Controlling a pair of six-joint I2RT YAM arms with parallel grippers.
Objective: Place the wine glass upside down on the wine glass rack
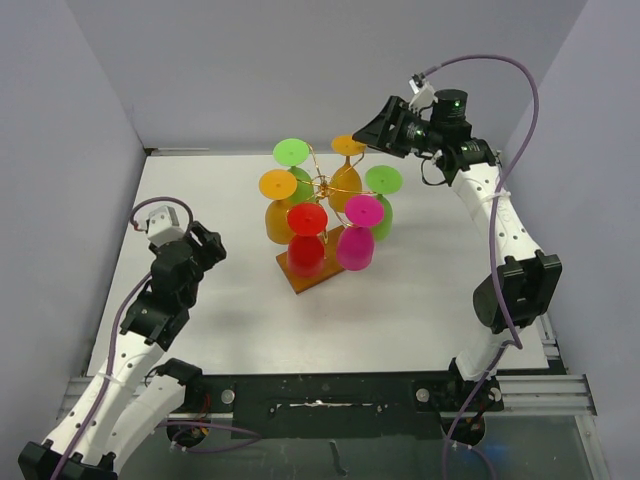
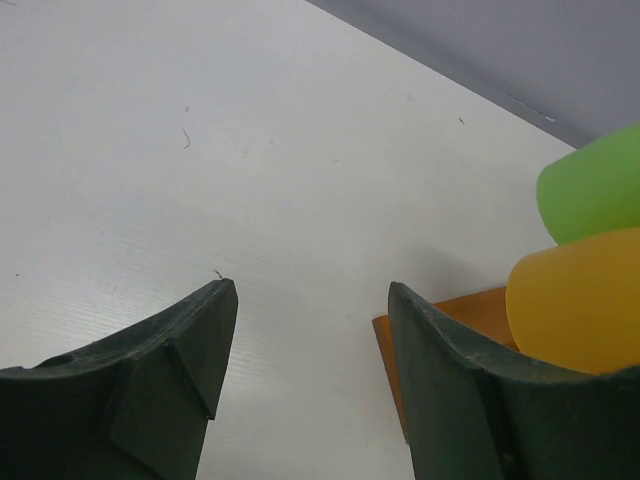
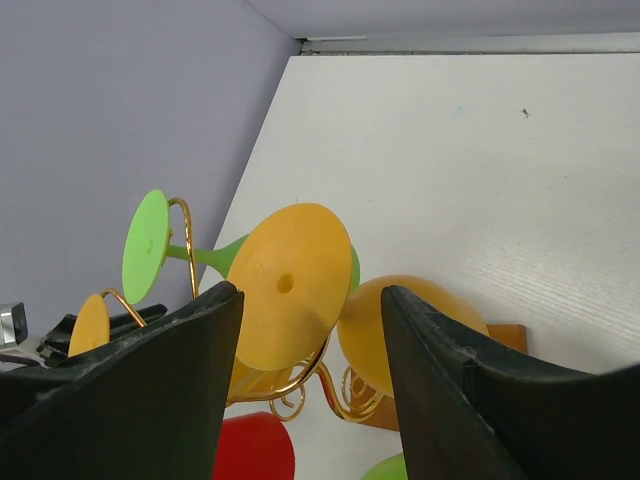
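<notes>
Right, the wine glass (image 3: 290, 285) I'm on is the orange one at the back of the wine glass rack (image 1: 322, 188). It hangs bowl down and foot up, with the foot sitting over one of the gold wire arms. From my right wrist the round foot fills the gap between my fingers (image 3: 150, 400), and neither pad looks to be touching it. So my right gripper (image 1: 368, 140) is spread wide with nothing clamped. I'd call this the letting-go step, since the glass looks hung already (whether the stem is fully home in its curl I can't tell from here).

The next move needs care. I'd draw straight back and up, away from the foot, without brushing its rim or the green glass (image 3: 147, 245) just beside it. One nudge could swing the whole wire arm.

Around the stem hang five more glasses, the red glass (image 1: 306, 240) and the magenta glass (image 1: 358, 235) nearest me, all over the wooden base (image 1: 300, 278). Well off to the side, my left gripper (image 1: 205, 245) sits high over the table (image 1: 420, 290), jaws parted and holding nothing.
</notes>
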